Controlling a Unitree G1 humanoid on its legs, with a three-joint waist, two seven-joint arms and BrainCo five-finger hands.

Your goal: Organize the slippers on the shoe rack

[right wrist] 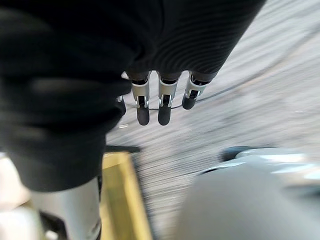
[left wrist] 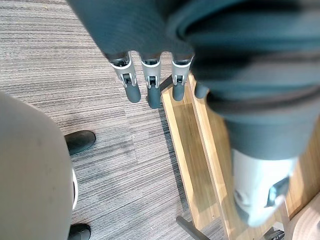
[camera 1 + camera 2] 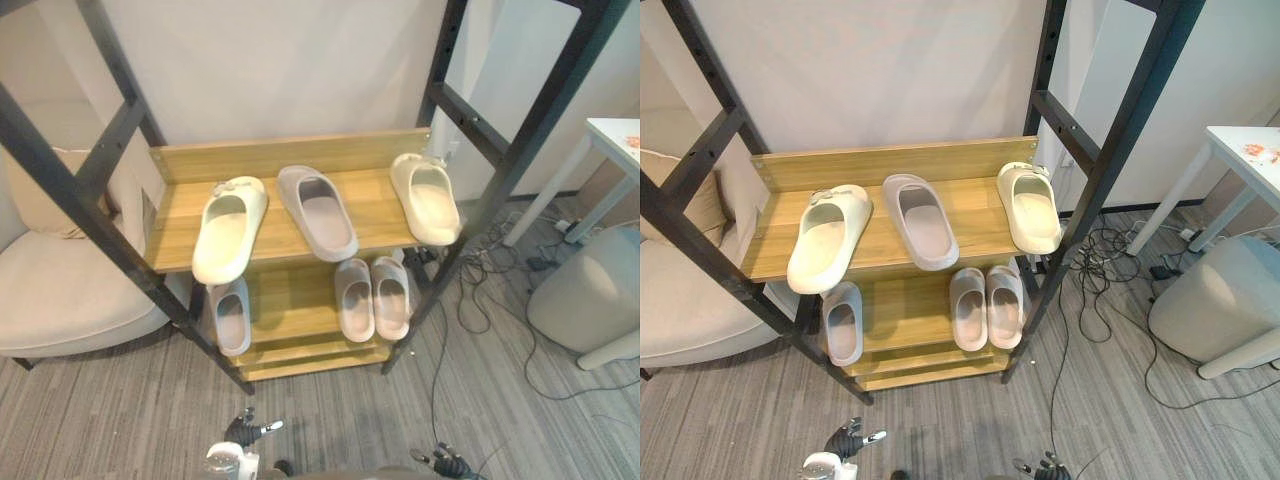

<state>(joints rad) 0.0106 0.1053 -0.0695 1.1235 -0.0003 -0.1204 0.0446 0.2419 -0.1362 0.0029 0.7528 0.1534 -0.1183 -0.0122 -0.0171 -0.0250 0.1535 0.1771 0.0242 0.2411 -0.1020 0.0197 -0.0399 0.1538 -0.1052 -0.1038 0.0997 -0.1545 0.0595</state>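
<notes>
Six slippers are seen on the shoe rack (image 3: pixel 290 153), none of them held by a hand. On the upper shelf (image 3: pixel 375 205) three are laid apart from one another: a cream slipper (image 3: pixel 228 228) at the left, its near end hanging over the shelf's front edge, a grey slipper (image 3: pixel 318 210) set at an angle in the middle, and a second cream slipper (image 3: pixel 425 197) at the right end. On the lower shelf (image 3: pixel 290 305) a single grey slipper (image 3: pixel 231 315) is placed at the left, and a grey pair (image 3: pixel 372 298) is set side by side at the right, the two touching.

The left hand (image 2: pixel 152 87) and the right hand (image 1: pixel 160 105) are held low in front of the rack, well apart from it, over the grey carpet (image 3: pixel 330 420). The fingers of both are kept straight and nothing is gripped.

A beige armchair (image 3: pixel 60 290) is placed just left of the rack; a white table (image 3: pixel 615 135) and a grey pouf (image 3: pixel 590 295) are seen to its right.
</notes>
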